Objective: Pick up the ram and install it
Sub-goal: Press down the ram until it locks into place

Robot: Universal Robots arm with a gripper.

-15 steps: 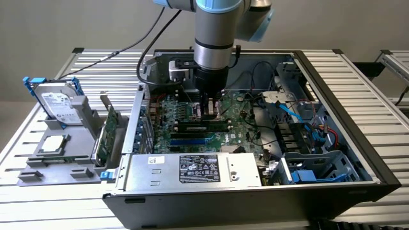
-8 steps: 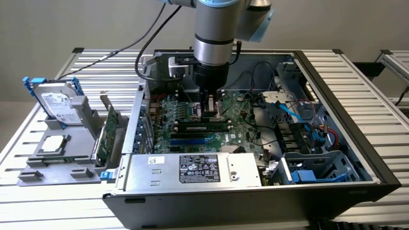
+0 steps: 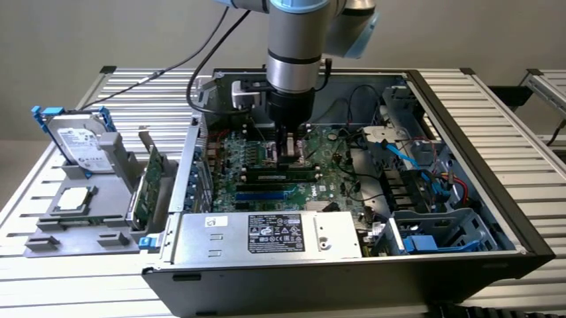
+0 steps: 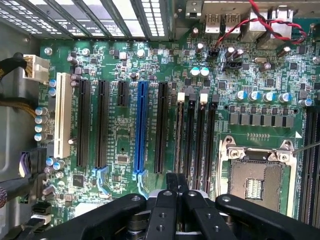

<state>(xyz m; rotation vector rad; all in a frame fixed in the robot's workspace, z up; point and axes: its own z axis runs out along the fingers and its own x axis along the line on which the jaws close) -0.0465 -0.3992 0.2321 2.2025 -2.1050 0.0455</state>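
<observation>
- Black gripper (image 4: 176, 176) fingers sit closest to you, pressed together, holding nothing you can see.
- On the exterior view's left, a hard drive (image 3: 81, 140) stands in a gray tray (image 3: 53, 225).
- Middle: the ram (image 4: 180, 135) seems to stand in the green board (image 4: 120, 150), right under the fingertips.

Motherboard (image 3: 234, 156) open from above, hemmed by cables (image 3: 411, 165), case walls (image 3: 354, 285)
</observation>
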